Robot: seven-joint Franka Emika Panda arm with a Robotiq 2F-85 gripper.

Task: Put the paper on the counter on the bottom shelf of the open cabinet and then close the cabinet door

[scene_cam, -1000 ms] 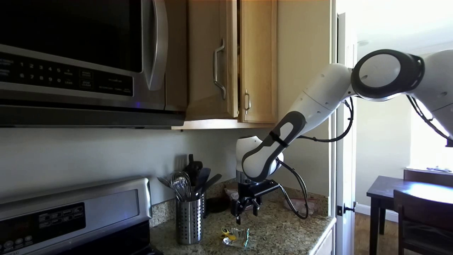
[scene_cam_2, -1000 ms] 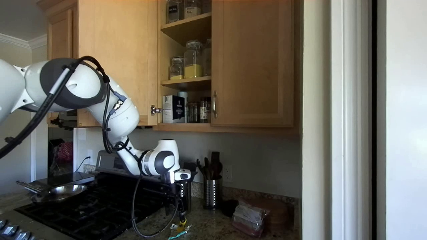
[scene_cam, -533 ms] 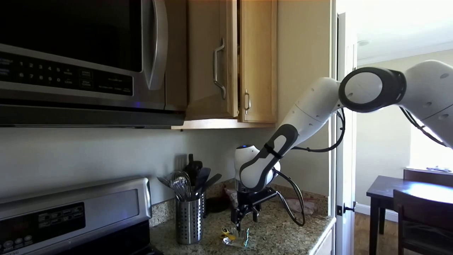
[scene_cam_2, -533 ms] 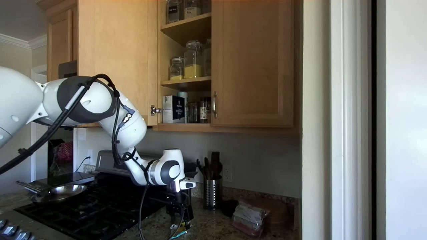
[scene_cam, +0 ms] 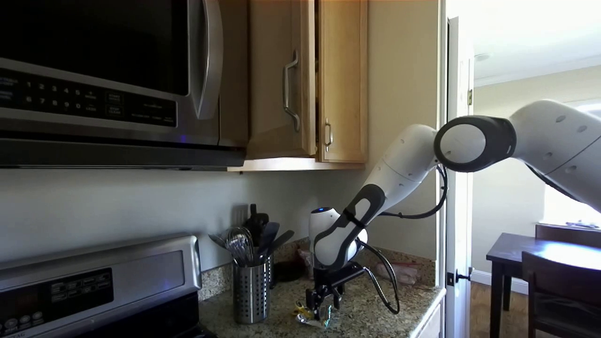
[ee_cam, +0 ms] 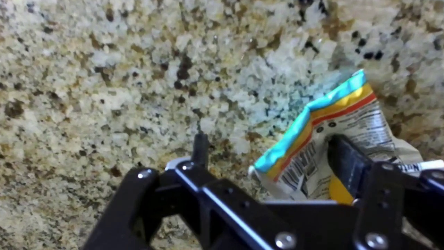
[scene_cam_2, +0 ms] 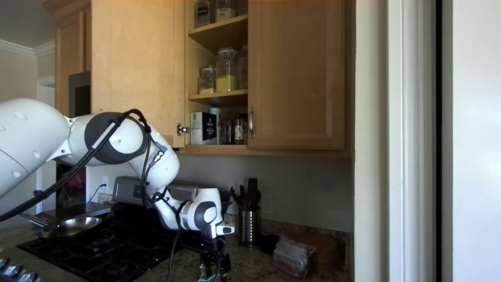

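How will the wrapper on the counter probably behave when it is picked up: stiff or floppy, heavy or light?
The wrapper is probably floppy: it looks creased, and its teal edge is bent. It seems light, since it looks thin; I cannot tell whether anything is inside. The shine along that edge suggests it may be slippery.

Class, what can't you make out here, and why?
Wrapper: wrist view, partly hidden by the pincer; fine print too small.
Top jars: in an exterior view, cut off by the upper edge.
Box label: in an exterior view, too small to read.
Shelves: in an exterior view, mostly hidden behind the cabinet door.
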